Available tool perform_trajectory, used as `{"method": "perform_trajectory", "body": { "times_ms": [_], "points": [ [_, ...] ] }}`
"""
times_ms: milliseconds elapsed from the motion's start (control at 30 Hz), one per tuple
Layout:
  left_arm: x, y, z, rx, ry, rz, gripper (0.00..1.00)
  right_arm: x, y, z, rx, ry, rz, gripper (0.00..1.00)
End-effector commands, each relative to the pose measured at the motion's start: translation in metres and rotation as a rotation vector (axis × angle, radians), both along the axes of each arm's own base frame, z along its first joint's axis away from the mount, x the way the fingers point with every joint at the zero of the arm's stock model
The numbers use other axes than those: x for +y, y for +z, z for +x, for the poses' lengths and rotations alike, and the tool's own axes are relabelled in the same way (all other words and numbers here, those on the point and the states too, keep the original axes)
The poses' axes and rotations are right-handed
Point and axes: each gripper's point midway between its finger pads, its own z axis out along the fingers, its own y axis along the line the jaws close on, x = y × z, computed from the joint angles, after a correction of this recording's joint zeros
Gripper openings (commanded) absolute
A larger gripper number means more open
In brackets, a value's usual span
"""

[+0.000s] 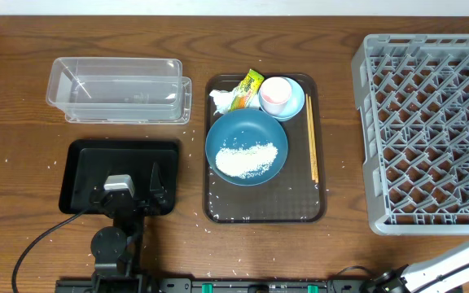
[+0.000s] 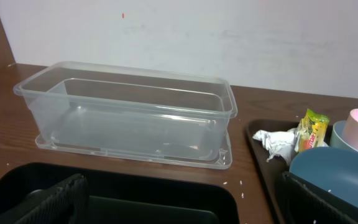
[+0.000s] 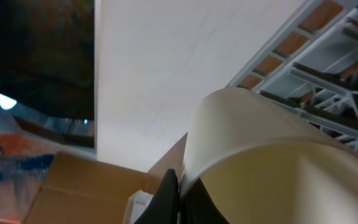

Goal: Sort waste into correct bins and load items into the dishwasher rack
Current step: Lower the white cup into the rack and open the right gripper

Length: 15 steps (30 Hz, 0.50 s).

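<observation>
Over the grey lattice rack (image 1: 427,130), the right gripper (image 3: 178,188) pinches a smooth white cup (image 3: 260,155) by its thin rim; the left gripper (image 1: 131,194) gapes wide.

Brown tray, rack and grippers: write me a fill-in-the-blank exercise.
The rice lies in the dark-blue ___.
The pink cup sits inside the light-blue ___.
The chopsticks lie along the brown tray's ___ edge.
The right gripper, shut on the white cup, is by the grey ___.
Missing: dish; bowl; right; rack.
</observation>
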Motion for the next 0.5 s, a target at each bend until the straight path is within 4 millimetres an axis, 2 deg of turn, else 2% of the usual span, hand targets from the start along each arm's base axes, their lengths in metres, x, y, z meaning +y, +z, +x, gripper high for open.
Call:
{"method": "perform_trajectory", "body": {
  "times_ms": [0,200,467],
  "points": [
    [0.005,-0.017,-0.001,0.050,0.026,0.016,0.98,0.006,-0.005,0.005,-0.024,0.019,-0.038,0.01],
    [0.005,-0.017,-0.001,0.050,0.026,0.016,0.98,0.005,-0.009,0.012,-0.037,0.014,-0.079,0.01],
    [0.005,-0.017,-0.001,0.050,0.026,0.016,0.98,0.000,-0.041,0.018,0.020,-0.008,-0.052,0.01]
  ]
}}
